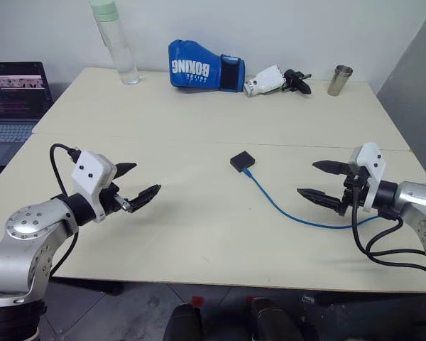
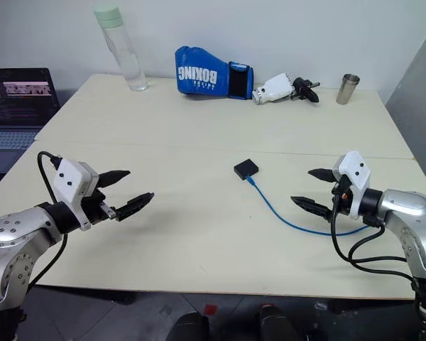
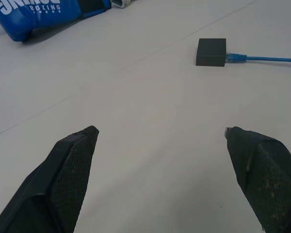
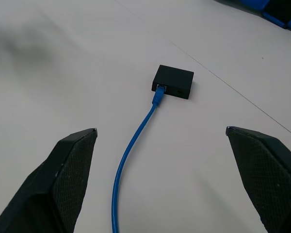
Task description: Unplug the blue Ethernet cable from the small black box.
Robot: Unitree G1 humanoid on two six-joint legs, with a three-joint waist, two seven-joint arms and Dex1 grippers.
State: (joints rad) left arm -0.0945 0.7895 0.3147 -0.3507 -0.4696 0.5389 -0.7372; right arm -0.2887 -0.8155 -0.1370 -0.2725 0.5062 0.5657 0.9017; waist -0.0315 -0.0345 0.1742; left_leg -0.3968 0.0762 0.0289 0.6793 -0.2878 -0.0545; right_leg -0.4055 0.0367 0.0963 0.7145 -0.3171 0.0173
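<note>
You're looking at an office or lab room: two pale tables (image 1: 199,234) against a bare white wall (image 1: 270,28), an open laptop (image 1: 14,99) beside them.

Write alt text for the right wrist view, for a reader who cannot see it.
A blue Ethernet cable is plugged into a small black box lying on a pale table, the cord curving back toward the camera. The right gripper hangs open above the table, one black finger on either side of the cable, touching nothing.
</note>
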